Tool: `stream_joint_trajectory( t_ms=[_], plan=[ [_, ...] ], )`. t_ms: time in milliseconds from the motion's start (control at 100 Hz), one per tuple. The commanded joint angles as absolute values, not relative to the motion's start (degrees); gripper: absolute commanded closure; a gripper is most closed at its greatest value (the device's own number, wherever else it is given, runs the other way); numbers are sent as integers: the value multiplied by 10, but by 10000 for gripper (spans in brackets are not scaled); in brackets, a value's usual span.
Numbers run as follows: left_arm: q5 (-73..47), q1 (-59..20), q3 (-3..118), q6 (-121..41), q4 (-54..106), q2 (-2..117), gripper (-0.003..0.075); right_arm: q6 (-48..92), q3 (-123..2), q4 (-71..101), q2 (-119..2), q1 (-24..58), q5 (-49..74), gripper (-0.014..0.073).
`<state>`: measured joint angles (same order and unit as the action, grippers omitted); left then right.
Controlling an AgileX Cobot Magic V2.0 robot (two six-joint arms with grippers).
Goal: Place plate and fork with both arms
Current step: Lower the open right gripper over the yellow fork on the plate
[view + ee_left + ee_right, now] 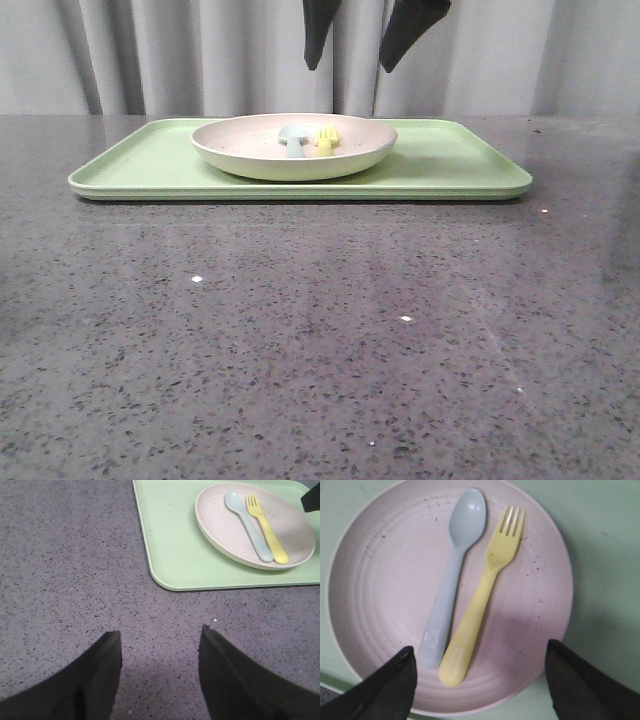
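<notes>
Both jaws are sitting spread apart, gripping nothing, the right gripper (479, 680) hovering over the plate (385, 580) on the tray (450, 160), the left gripper (160, 670) hanging over bare table (60, 555), while fork (480, 605) and spoon (452, 575) are lying side by side in the plate.

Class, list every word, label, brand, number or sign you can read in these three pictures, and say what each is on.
No readable text in any view.
Spoon: a faint embossed mark near the handle end, too blurred to read.
Fork, plate, tray, table: no words, labels or numbers.
</notes>
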<state>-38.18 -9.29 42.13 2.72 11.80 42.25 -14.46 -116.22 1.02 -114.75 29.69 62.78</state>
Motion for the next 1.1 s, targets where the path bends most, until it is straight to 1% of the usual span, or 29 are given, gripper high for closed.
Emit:
stream_joint_trajectory(
  t_ms=[0,470,1090],
  plan=[
    [-341,-91,437,33,126,420,365,-158,-1201,0,-1136,294,621,52],
    [-340,-91,437,33,126,420,365,-188,-1218,-27,-1189,288,634,53],
    [-340,-91,437,33,126,420,365,-192,-1218,-20,-1204,288,610,53]
  ],
)
